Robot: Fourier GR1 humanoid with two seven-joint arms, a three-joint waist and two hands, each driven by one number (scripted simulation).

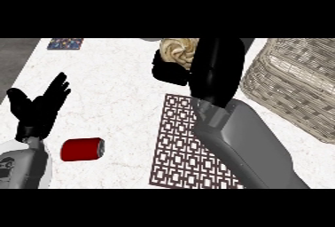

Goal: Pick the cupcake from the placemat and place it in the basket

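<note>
Logged right hand (215, 66) past the far edge of the placemat (186, 150), with its grey forearm across the mat's right side and hiding part of it. Found fingers (167, 71) and thumb curled round the cupcake (178, 49), gripping it from the side. Could see only the beige swirled top, with the lower part hidden behind the hand. Located cupcake off the placemat, beyond its far edge, just left of the basket (294, 75) and outside its rim. Cannot tell its height above the counter (118, 88). Noted basket as pale wicker at the right edge, near the mat's far right corner but apart from it. Recorded left hand (40, 106) at the left side, resting, fingers straight and spread upward, holding nothing. Saw red can (82, 149) on its side on the counter, between left hand and placemat, touching neither. Noted small patterned square (65, 43) at the counter's far left, well apart from everything else.
</note>
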